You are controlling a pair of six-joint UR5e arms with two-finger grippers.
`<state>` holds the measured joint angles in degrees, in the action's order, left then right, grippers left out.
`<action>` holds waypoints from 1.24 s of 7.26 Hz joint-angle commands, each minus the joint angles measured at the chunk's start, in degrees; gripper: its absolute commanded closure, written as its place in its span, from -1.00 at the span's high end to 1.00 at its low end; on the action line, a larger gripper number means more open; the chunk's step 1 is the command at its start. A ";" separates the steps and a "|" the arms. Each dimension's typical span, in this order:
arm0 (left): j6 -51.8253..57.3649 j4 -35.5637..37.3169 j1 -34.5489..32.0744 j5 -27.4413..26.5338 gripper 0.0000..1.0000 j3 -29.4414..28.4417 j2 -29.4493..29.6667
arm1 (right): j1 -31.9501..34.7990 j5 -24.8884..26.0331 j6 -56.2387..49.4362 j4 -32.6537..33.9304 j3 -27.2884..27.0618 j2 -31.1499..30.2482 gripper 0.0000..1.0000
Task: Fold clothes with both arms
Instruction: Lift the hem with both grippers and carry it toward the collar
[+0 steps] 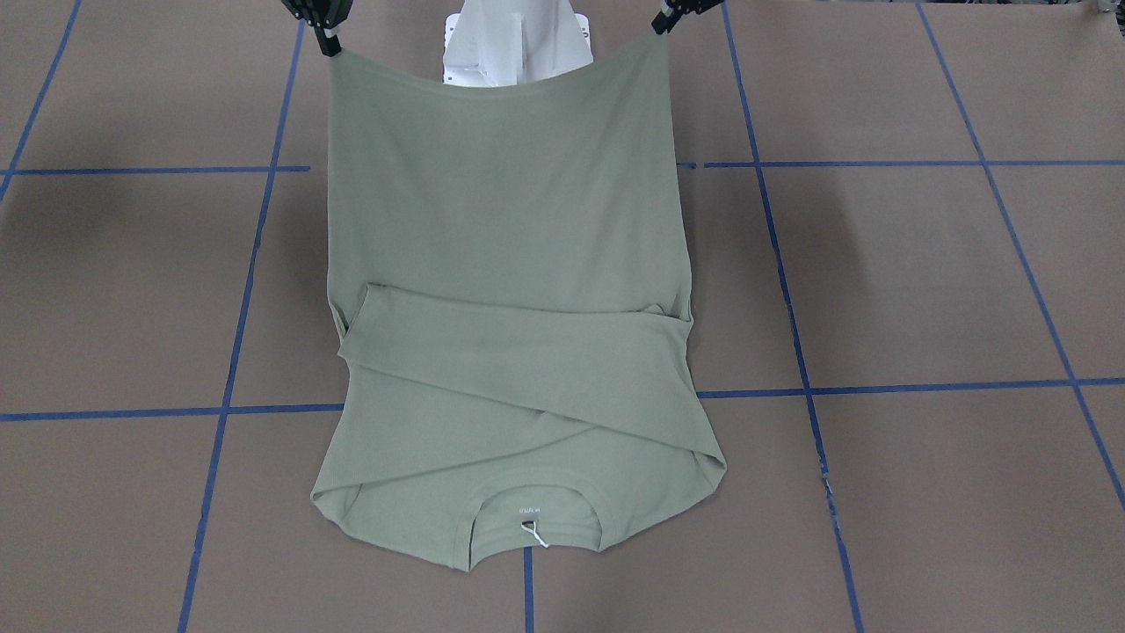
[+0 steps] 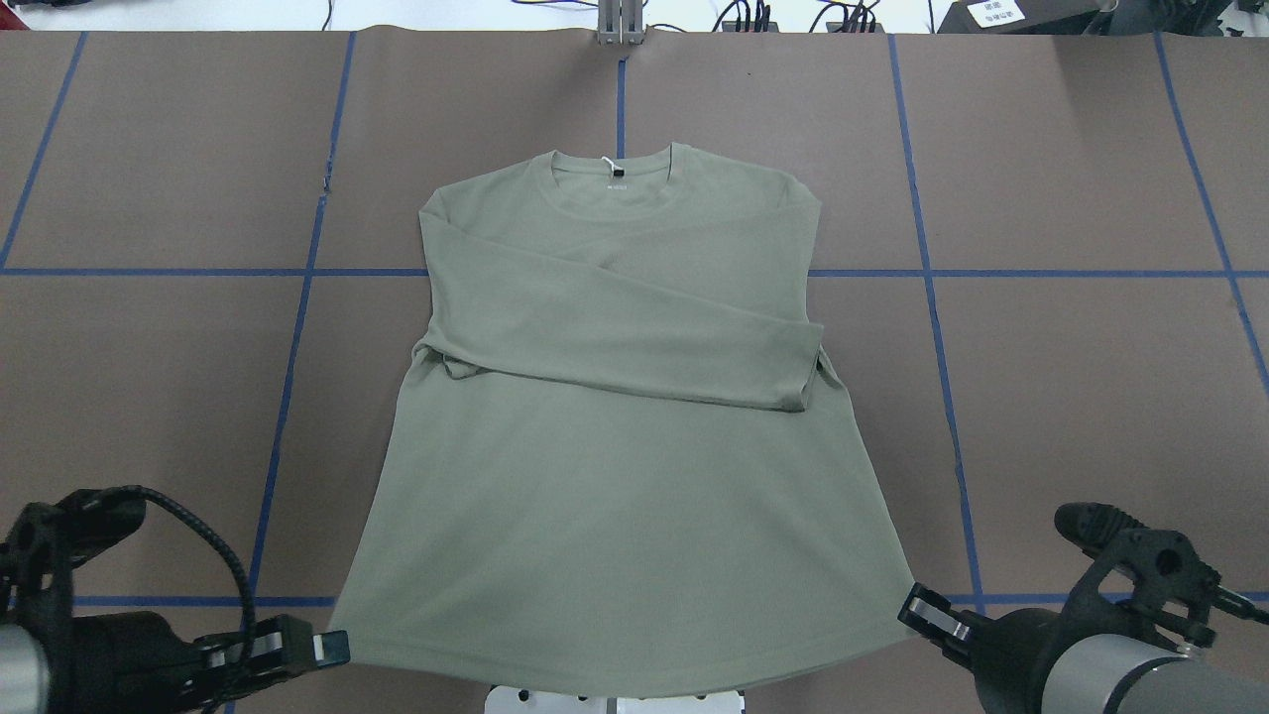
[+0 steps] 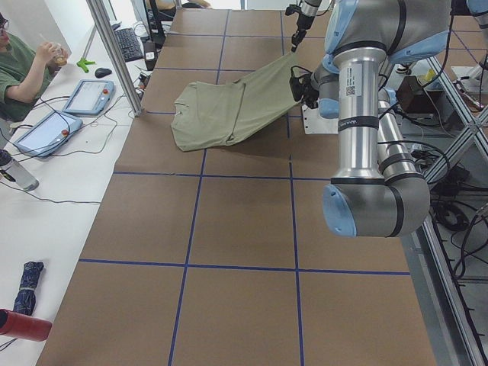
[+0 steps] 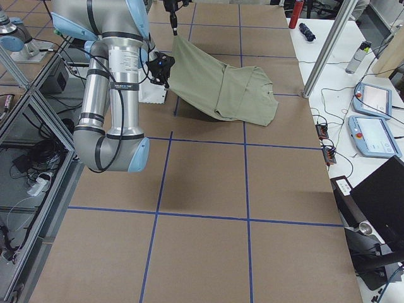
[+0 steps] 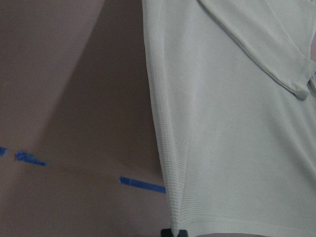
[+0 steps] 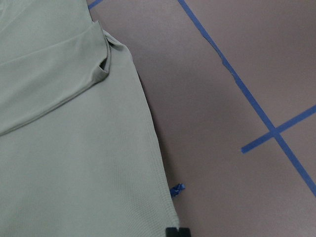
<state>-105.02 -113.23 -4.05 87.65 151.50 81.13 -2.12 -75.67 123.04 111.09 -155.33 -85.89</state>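
- My left hand (image 2: 332, 647) and right hand (image 2: 917, 610) are each clamped on a hem corner of the shirt (image 2: 615, 476).
- The hem is lifted at the near edge; the collar end lies flat on the bench (image 2: 1091, 347), far side.
- I'd carry both corners far together, level, hem taut.

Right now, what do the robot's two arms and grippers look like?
The left arm and right arm are silver tubes with grey joints and light-blue caps. The left arm carries a white label with a printed code. The left gripper and right gripper are black, with silver metal near the fingertips. A black braided cable loops over the left wrist.
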 commanded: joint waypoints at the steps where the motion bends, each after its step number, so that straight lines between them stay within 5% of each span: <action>1: 1.56 6.44 -3.94 6.92 -1.00 4.00 1.49 | 3.51 -3.78 -4.88 4.66 -1.65 3.71 -1.00; 4: 14.70 6.53 -11.99 7.09 -1.00 -9.51 11.83 | 14.81 -4.57 -17.80 4.49 12.53 18.43 -1.00; 7: 24.32 6.53 -22.29 7.36 -1.00 -15.78 13.00 | 26.25 -9.23 -25.37 1.70 23.01 22.15 -1.00; 9: 27.41 6.53 -26.26 7.19 -1.00 -17.89 13.62 | 31.27 -11.77 -28.37 -9.17 32.41 22.25 -1.00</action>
<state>-79.40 -106.70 -28.03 95.00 135.29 94.51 26.04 -86.22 96.38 107.76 -128.69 -63.93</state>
